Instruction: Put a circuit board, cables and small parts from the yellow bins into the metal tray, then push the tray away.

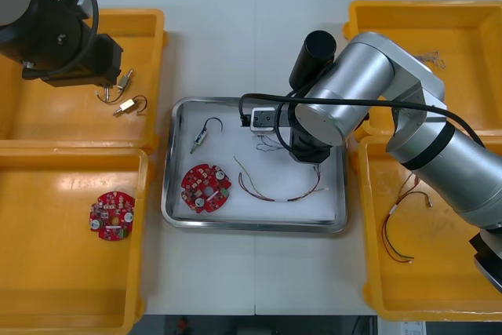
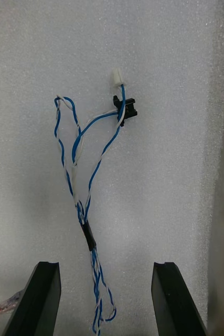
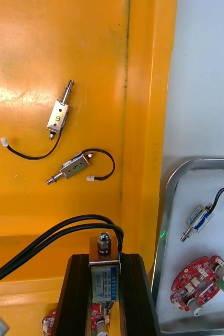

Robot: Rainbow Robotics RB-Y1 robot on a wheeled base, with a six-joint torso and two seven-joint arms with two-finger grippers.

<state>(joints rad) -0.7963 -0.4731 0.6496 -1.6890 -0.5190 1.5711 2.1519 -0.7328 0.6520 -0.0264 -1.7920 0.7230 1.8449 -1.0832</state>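
My right gripper hangs open just above the white inside of the metal tray. A twisted blue and white cable lies loose on the tray floor, its tail running between the fingers. The tray also holds a round red circuit board, a small metal part with a black lead, and a red and yellow cable. My left gripper is over the far left yellow bin, shut on a small metal part whose black lead loops out sideways.
Two more small metal parts lie in the far left bin. A second circuit board sits in the near left bin. The near right bin holds cables; thin wires lie in the far right bin.
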